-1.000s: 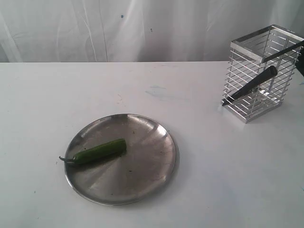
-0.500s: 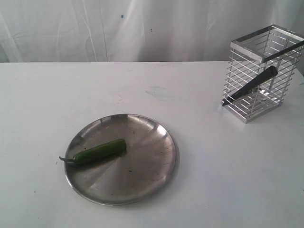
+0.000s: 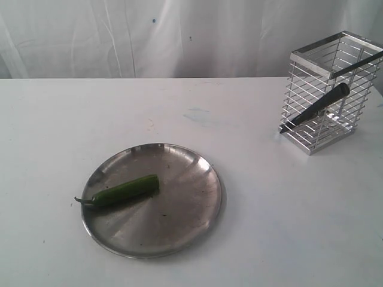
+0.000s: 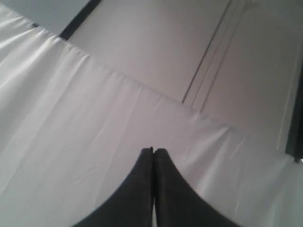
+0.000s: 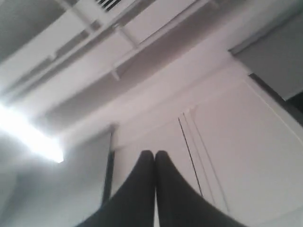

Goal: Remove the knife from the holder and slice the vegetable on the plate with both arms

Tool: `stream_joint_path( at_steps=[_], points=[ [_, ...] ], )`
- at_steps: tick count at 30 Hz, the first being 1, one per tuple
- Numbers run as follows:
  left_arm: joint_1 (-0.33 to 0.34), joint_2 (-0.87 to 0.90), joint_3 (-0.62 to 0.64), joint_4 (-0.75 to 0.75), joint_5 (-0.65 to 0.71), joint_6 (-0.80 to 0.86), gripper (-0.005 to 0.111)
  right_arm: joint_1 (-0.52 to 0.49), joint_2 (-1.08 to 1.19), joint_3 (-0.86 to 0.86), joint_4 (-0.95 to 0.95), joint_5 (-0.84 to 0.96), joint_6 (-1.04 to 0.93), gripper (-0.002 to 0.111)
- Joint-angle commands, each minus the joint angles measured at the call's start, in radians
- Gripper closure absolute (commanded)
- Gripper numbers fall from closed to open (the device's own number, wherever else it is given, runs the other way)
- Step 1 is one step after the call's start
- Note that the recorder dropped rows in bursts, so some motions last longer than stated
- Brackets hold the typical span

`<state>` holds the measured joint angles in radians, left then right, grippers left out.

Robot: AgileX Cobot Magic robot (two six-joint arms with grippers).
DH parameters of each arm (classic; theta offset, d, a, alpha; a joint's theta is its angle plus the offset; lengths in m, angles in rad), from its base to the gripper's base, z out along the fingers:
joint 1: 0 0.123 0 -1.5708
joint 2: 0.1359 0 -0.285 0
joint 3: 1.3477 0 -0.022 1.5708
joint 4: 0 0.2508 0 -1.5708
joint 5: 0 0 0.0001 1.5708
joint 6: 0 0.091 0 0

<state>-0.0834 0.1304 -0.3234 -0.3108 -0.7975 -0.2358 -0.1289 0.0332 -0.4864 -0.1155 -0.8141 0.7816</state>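
Knife (image 3: pixel 323 103) is leaning tilted inside the holder (image 3: pixel 310 60) at the table's far right; both my pincers are sitting closed, gripping nothing.
Handle is pointing up, blade tip down toward the holder's lower left corner; one edge of the holder's rim is looking dark. Vegetable (image 3: pixel 125 190) is lying on the left half of the plate (image 3: pixel 179 203), stem reaching the rim. Bare white table (image 3: pixel 269 227) is lying wide between plate and holder. My left pincer (image 4: pixel 153 151) is facing white cloth, my right pincer (image 5: pixel 154 153) a ceiling, fingertips pressing together.
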Motion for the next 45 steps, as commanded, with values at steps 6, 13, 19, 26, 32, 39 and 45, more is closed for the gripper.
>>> stream_joint_path(
  at_steps=[6, 13, 19, 26, 32, 39, 45],
  points=[
    [-0.001, 0.692, -0.456, 0.771, 0.691, -0.195, 0.107, 0.008, 0.382, -0.15, -0.606, 0.7, -0.097, 0.108],
    [-0.254, 1.034, -0.527, 0.664, 1.193, 0.145, 0.107, 0.054, 0.734, -0.152, -0.345, 1.431, -0.238, 0.108],
    [-0.4, 1.238, -0.567, 0.415, 1.299, 0.657, 0.107, 0.132, 0.945, -0.202, 0.253, 1.675, -0.973, 0.108],
    [-0.395, 1.505, -0.838, 0.371, 1.611, 0.689, 0.107, 0.14, 1.056, -0.248, 0.307, 1.722, -0.996, 0.108],
    [-0.395, 1.619, -0.941, 0.452, 1.541, 0.865, 0.094, 0.14, 1.056, -0.248, 0.343, 1.712, -0.996, 0.108],
    [-0.389, 1.683, -0.941, 0.469, 1.409, 0.972, 0.029, 0.154, 1.056, -0.245, 0.355, 1.719, -0.996, 0.108],
    [-0.387, 1.72, -0.941, 0.469, 1.416, 0.994, 0.033, 0.214, 1.056, -0.245, 0.367, 1.731, -0.996, 0.108]
  ],
)
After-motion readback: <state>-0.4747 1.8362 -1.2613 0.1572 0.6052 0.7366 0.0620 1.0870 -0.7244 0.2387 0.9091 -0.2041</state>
